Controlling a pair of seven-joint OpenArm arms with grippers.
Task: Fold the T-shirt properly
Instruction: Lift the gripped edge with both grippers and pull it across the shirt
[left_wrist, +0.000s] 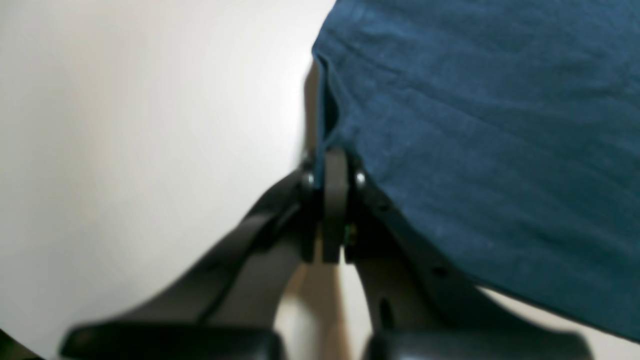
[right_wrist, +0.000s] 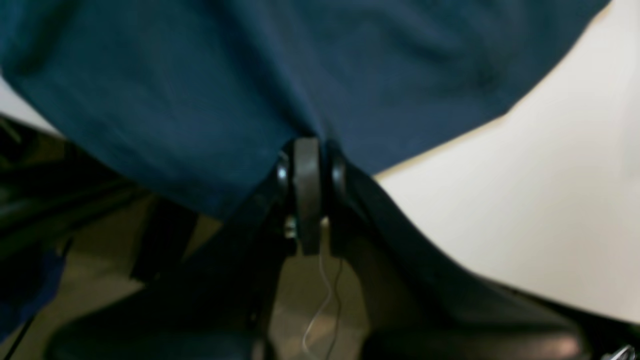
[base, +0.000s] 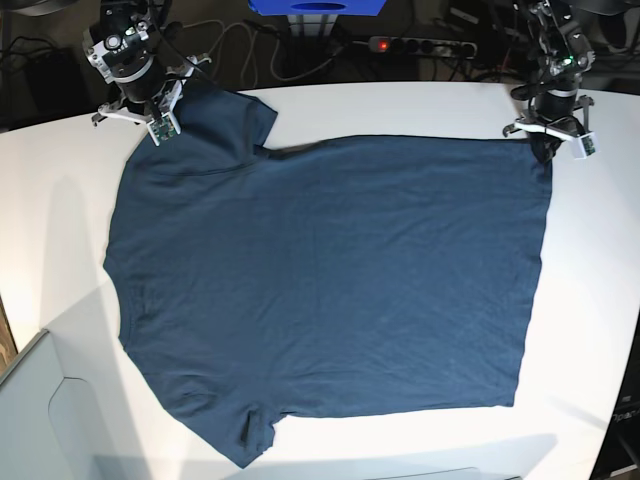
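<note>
The dark teal-blue T-shirt (base: 330, 280) lies spread flat on the white table (base: 420, 100), neck toward the left of the base view and hem toward the right. My right gripper (base: 163, 118) is at the far-left sleeve. In its wrist view the right gripper (right_wrist: 307, 145) is shut on a bunched fold of the shirt (right_wrist: 200, 85). My left gripper (base: 546, 143) sits at the far-right hem corner. Its wrist view shows the left gripper (left_wrist: 334, 156) shut on the shirt's edge (left_wrist: 475, 125), the cloth slightly lifted there.
Behind the table's far edge are a power strip (base: 420, 45), cables and a blue box (base: 315, 8). A grey panel (base: 30, 400) stands at the near-left corner. Bare white table surrounds the shirt except at the far-left sleeve, which reaches the table's far edge.
</note>
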